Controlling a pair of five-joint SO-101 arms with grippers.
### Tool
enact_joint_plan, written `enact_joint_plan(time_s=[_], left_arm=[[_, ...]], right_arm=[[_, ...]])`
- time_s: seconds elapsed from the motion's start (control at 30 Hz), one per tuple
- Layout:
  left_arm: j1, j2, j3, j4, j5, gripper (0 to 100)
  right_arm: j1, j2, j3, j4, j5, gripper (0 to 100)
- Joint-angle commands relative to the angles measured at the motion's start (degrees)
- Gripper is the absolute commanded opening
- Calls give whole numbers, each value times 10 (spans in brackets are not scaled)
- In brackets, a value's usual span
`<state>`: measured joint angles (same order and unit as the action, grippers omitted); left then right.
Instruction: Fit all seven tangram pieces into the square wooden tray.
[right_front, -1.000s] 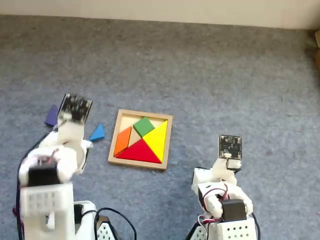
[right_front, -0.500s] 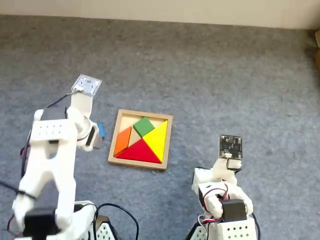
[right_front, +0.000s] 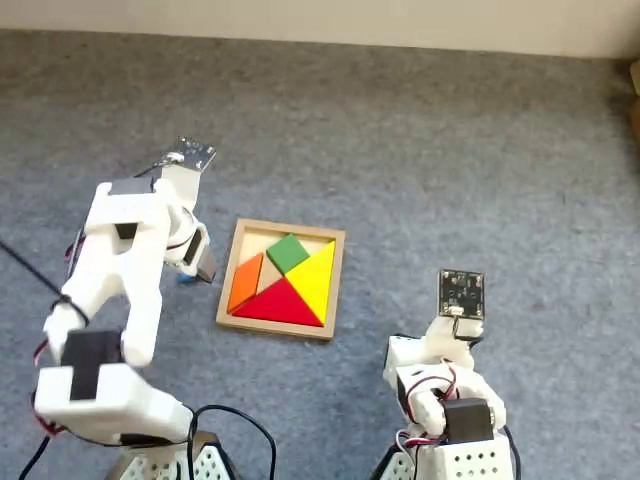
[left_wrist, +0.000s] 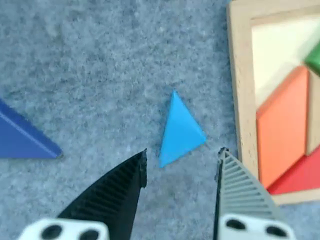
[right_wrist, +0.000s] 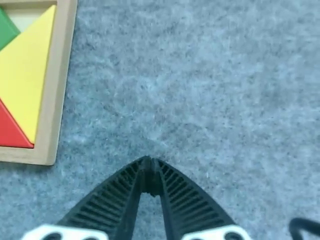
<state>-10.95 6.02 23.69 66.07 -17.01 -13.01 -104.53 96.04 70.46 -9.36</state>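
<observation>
Light-blue triangle (left_wrist: 180, 131) | tip away from parted left hand (left_wrist: 183, 152), seemingly along tray (left_wrist: 240, 75) | right hand (right_wrist: 150, 165) together

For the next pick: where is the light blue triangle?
In the left wrist view the triangle lies on the carpet beside the tray, before the open left gripper.

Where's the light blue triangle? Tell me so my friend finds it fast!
Find the square wooden tray holding colourful pieces. Beside its edge, on the grey carpet, a small triangle lies ahead of the open left end effector. It is light blue; the other loose piece, farther from the tray, is dark blue.
</observation>
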Motion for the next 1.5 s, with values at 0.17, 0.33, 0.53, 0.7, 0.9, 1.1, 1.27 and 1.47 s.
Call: enact_joint_plan(time_s=[0.17, 0.33, 0.53, 0.7, 0.9, 1.1, 1.27, 1.47], left_arm=[[10, 78, -66, -13, -5, 231], [10, 89, -67, -15, -5, 230], [10, 92, -67, -15, -4, 230], [10, 92, -67, -31, -1, 230], [11, 93, -66, -40, -1, 155], [30, 86, -61, -36, -2, 70], [64, 22, -61, -6, -4, 30], [104, -66, -66, 12, -5, 39]], right_arm=[[7, -12, 73, 4, 4, 4], [7, -12, 73, 4, 4, 4], [7, -12, 73, 4, 4, 4], [7, -12, 73, 4, 4, 4], [7, -12, 73, 4, 4, 4], [7, -12, 73, 4, 4, 4], [7, -12, 73, 4, 4, 4], [7, -12, 73, 4, 4, 4]])
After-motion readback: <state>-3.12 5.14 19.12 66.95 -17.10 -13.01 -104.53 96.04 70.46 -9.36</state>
